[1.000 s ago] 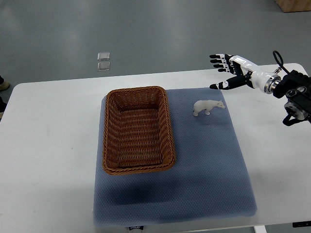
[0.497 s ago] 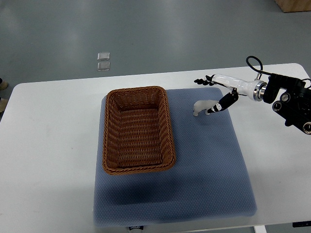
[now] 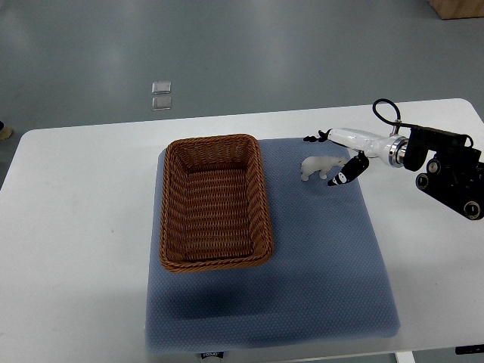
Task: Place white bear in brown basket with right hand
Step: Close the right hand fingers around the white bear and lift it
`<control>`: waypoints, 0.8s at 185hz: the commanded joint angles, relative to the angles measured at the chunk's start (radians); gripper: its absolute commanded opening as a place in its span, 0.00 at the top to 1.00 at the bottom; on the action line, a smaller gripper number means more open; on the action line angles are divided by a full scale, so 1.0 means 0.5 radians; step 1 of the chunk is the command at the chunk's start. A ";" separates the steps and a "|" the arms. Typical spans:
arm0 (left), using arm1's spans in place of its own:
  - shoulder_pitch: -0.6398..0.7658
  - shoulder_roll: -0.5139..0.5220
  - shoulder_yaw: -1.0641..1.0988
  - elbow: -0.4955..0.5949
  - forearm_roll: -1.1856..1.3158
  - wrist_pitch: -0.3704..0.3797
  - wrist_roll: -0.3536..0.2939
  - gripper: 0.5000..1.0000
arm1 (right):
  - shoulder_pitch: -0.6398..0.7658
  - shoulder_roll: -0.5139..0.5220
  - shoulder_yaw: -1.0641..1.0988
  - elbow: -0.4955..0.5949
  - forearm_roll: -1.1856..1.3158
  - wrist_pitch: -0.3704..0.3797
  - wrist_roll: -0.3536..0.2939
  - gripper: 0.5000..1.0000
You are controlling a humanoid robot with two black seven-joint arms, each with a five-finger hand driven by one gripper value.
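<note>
White bear stands on the blue mat just right of the brown basket. From the top view, my right hand brackets it, fingers spread, nothing gripped; closing off-centre could topple it.

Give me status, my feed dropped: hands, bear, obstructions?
Right hand open around white bear, not gripping. Bear upright on blue mat, right of empty brown basket. Path clear. Left hand unseen.
</note>
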 commanded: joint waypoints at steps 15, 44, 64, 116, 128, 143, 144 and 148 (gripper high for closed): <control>0.000 0.000 0.000 0.000 0.000 -0.001 0.000 0.00 | 0.000 0.008 -0.025 0.000 -0.003 -0.012 -0.011 0.27; 0.000 0.000 0.000 0.000 0.000 0.002 0.000 0.00 | 0.000 0.008 -0.068 0.000 -0.015 -0.052 -0.035 0.39; 0.000 0.000 0.000 0.000 0.000 -0.001 0.000 0.00 | 0.000 0.008 -0.077 0.000 -0.015 -0.055 -0.038 0.46; 0.000 0.000 0.000 0.000 0.000 -0.001 0.000 0.00 | 0.000 0.027 -0.099 0.000 -0.055 -0.082 -0.094 0.57; 0.000 0.000 0.000 0.000 0.000 -0.001 0.000 0.00 | 0.000 0.039 -0.126 -0.004 -0.058 -0.088 -0.097 0.63; 0.000 0.000 0.000 0.000 0.000 0.002 0.000 0.00 | 0.003 0.039 -0.145 -0.004 -0.061 -0.088 -0.124 0.77; 0.000 0.000 0.000 0.000 0.000 0.002 0.000 0.00 | 0.003 0.039 -0.145 -0.004 -0.061 -0.088 -0.124 0.77; 0.000 0.000 0.000 0.000 0.000 -0.001 0.000 0.00 | 0.003 0.039 -0.145 -0.004 -0.061 -0.092 -0.127 0.79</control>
